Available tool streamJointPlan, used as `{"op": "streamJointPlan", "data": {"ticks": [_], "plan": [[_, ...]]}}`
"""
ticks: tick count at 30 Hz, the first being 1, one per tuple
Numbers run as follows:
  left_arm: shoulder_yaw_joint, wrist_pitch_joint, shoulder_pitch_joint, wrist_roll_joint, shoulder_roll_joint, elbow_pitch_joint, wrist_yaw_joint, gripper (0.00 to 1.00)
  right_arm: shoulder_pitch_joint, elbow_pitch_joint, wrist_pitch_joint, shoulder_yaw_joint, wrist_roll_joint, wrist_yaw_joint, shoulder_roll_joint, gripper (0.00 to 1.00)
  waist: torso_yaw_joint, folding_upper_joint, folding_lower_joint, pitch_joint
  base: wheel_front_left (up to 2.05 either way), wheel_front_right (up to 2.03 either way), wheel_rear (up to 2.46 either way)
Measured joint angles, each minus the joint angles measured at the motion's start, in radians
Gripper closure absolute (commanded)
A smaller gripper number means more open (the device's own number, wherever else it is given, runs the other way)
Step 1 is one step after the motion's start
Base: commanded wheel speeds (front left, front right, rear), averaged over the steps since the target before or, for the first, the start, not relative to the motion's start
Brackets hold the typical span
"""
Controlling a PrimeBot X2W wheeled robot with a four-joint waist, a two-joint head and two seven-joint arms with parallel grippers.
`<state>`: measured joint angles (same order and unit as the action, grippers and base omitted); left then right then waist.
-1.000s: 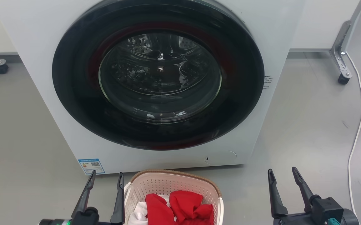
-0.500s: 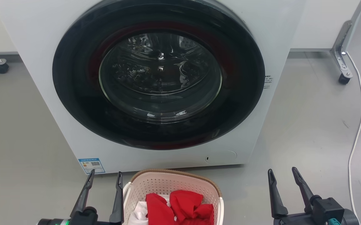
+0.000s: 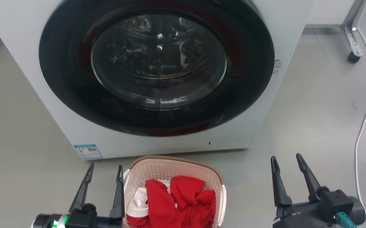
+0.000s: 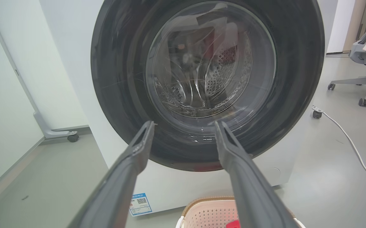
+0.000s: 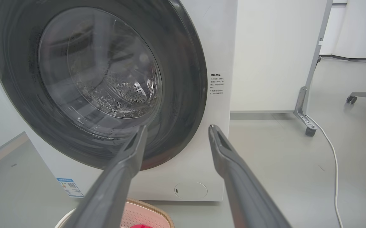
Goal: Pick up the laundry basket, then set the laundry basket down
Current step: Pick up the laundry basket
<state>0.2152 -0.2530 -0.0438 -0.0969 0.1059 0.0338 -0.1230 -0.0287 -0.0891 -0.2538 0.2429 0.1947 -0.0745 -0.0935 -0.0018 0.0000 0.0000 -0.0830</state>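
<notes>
The laundry basket (image 3: pixel 170 169) is sitting on the floor just in front of the washing machine (image 3: pixel 170 146), holding red clothes (image 3: pixel 183 199). It is not yet being lifted. The left gripper (image 3: pixel 105 167) is hovering just beside its left handle, fingers spread and empty. The right gripper (image 3: pixel 285 156) is hanging well apart on the other side, fingers likewise spread (probably flanking for a two-handle lift). The head view is giving that spacing. The wrist views are looking level at the door glass, catching the basket's far rim at their bottom edges.
</notes>
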Motion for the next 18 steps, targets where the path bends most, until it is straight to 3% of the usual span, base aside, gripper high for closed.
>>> {"op": "streamJointPlan", "data": {"ticks": [18], "plan": [[-0.024,0.000,0.208,-0.006,-0.008,0.216,0.010,0.00,-0.178,0.040,-0.002,-0.029,-0.010,0.031,-0.003,0.00,-0.013,0.0001,0.0002,-0.245,0.00,0.00,0.00]]}}
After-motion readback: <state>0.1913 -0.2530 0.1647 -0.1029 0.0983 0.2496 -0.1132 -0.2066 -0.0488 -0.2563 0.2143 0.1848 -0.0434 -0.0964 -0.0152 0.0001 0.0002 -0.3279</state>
